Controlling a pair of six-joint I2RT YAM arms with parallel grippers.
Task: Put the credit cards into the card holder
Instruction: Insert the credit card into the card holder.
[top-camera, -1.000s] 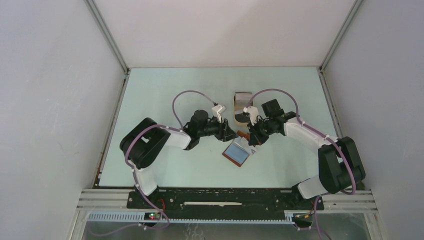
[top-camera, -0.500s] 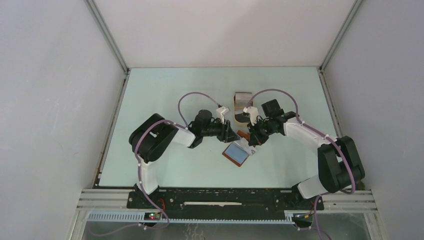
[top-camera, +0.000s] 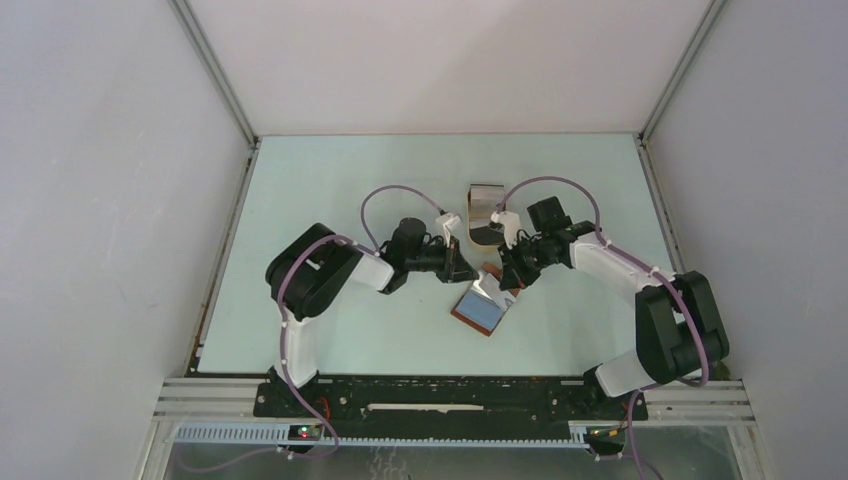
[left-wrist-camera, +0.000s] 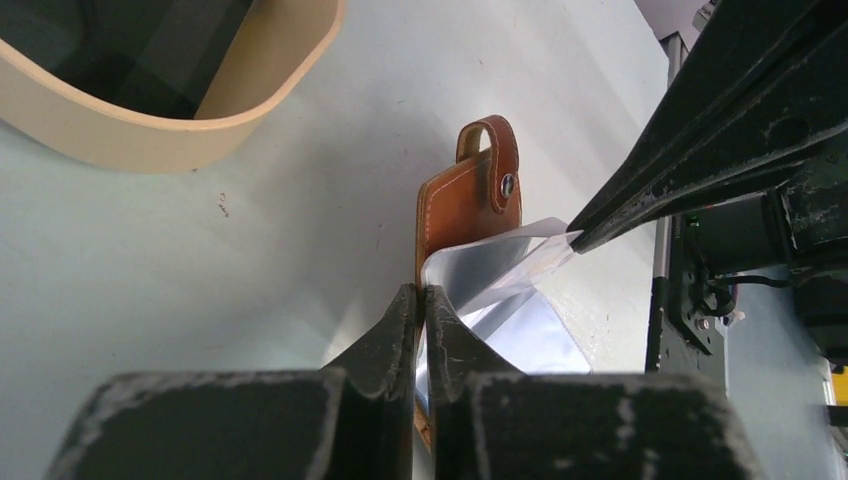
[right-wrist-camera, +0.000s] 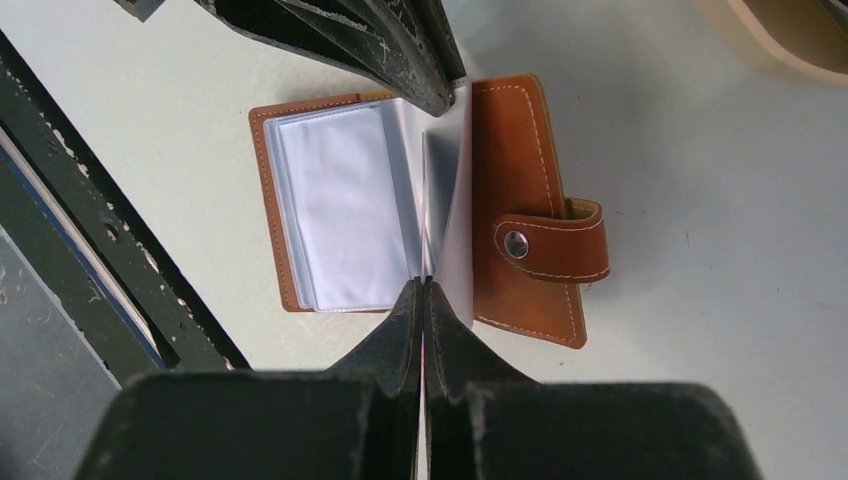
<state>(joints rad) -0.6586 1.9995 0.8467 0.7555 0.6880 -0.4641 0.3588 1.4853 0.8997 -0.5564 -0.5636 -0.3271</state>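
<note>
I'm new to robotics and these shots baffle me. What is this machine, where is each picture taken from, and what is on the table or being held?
These are two robot arms, the left arm and the right arm, bolted at the near edge of a pale table. The wide picture looks down from above and behind them. The two close-ups come from a camera on each wrist, so the dark prongs at the bottom are that arm's own fingers. On the table lie an open brown card holder and a tan tray. The left gripper and right gripper are each shut on opposite edges of one clear plastic page of the holder, holding it upright.
</note>
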